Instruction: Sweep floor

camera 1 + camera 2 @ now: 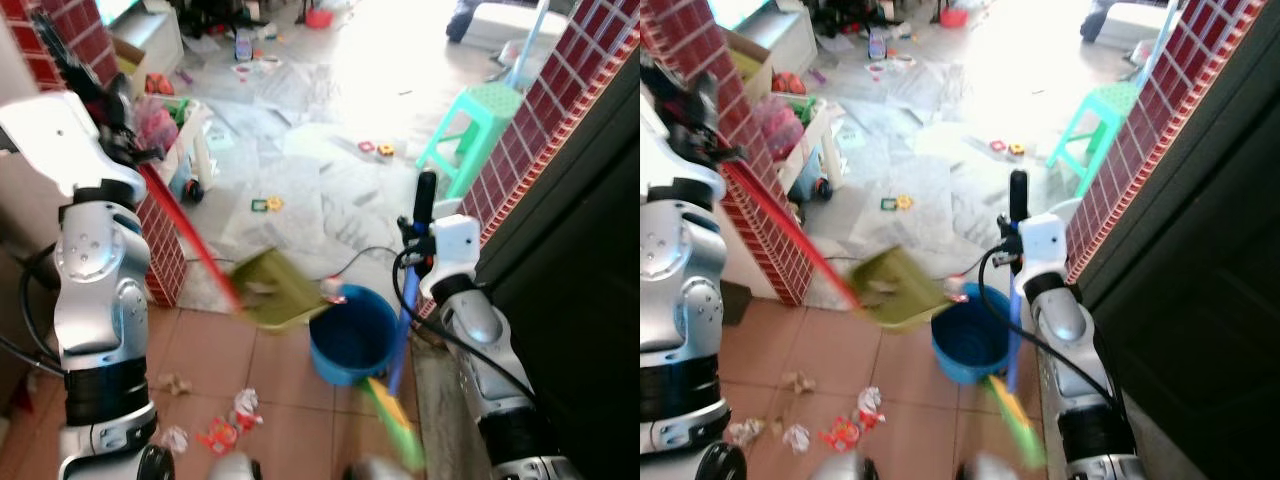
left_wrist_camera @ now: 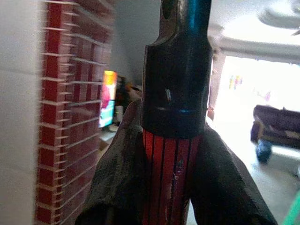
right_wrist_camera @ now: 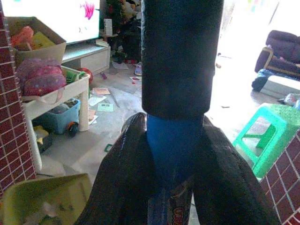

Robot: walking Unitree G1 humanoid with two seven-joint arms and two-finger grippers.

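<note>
My left gripper is shut on the red handle of an olive-green dustpan. The dustpan hangs tilted just left of the rim of a blue bucket and has bits of litter in it. In the left wrist view the black fingers clamp the red handle. My right gripper is shut on a blue broom handle standing beside the bucket, with its green bristles on the tiles. Crumpled litter lies on the terracotta floor near my feet.
A red brick pillar stands at my left and a brick wall with a dark panel runs along my right. A green plastic stool and a white table with toys stand ahead. Papers and small toys litter the far floor.
</note>
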